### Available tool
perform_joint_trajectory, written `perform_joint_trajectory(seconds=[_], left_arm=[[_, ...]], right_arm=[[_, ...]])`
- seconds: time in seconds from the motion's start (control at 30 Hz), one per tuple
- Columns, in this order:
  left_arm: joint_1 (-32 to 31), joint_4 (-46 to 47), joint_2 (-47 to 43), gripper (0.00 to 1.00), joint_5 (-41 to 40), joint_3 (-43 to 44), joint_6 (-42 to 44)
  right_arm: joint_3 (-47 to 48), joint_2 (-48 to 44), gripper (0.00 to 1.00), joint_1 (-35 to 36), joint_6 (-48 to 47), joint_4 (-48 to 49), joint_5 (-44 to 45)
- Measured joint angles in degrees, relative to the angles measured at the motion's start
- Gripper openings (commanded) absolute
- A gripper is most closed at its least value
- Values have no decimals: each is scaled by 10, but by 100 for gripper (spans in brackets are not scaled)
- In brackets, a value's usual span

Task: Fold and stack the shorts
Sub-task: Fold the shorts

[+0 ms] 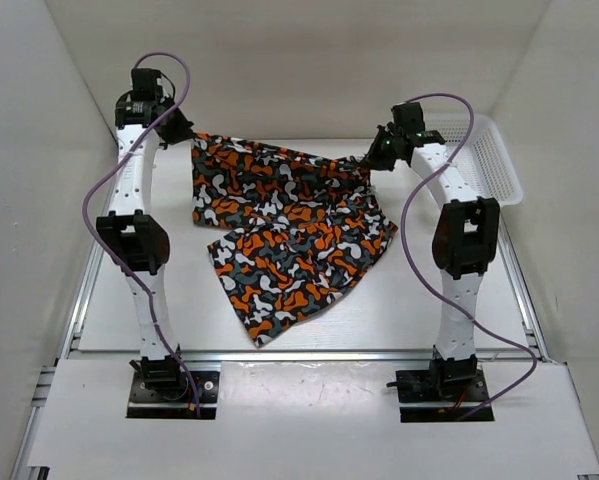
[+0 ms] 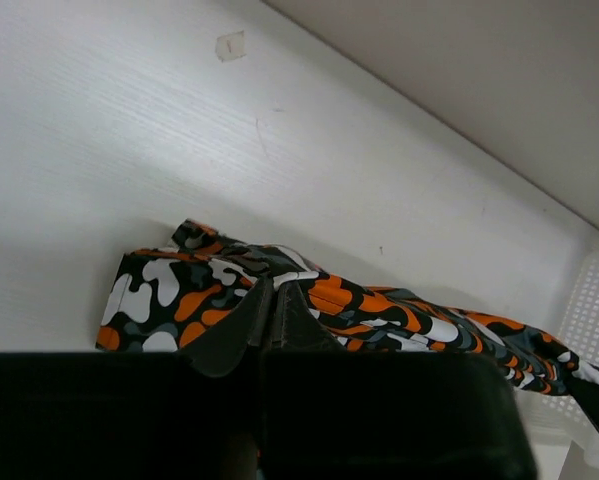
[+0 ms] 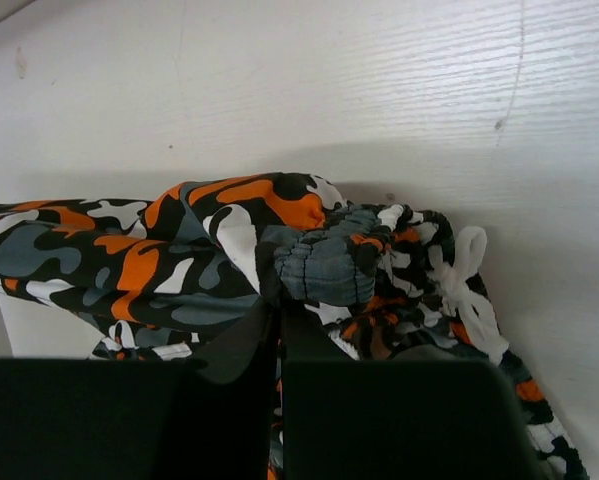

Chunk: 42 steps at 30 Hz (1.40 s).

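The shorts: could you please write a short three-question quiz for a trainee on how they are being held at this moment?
1. True or false: the left end effector and the right end effector are both shut on the shorts.
2. Pick one: in the top view, the white basket stands A) at the far right, B) at the near left, C) on top of the shorts.
3. Fill the gap: the white drawstring shows in the ___ wrist view.

Key: 1 true; 2 A; 3 right.
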Motion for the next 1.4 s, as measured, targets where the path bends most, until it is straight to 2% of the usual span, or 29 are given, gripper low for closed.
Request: perform_joint_trajectory(seconds=[0.13, 0.27, 0.53, 0.7, 0.8, 1.03, 1.2, 1.4], left_arm=[[7, 18, -20, 10, 13, -14, 2], [7, 27, -101, 10, 24, -111, 7], [-27, 40, -409, 10, 32, -366, 15], [-93, 54, -601, 10, 44, -545, 4], [-151, 56, -675, 10, 42, -653, -16], [-255, 33, -773, 10, 40, -840, -73], [-312, 19, -806, 10, 43, -907, -96], [-333, -6, -807, 10, 49, -954, -111]], right_arm=[[13, 1, 0, 3, 2, -6, -7], [-25, -32, 0, 3, 2, -9, -9], [-190, -202, 0, 0, -2, -23, -8], [-296, -307, 0, -19, -2, -24, 17], [-360, -357, 0, -35, -2, -28, 48], [-463, -457, 0, -51, -1, -45, 93], [-534, -544, 0, -50, -2, -58, 125], [-628, -654, 0, -50, 16, -92, 164]])
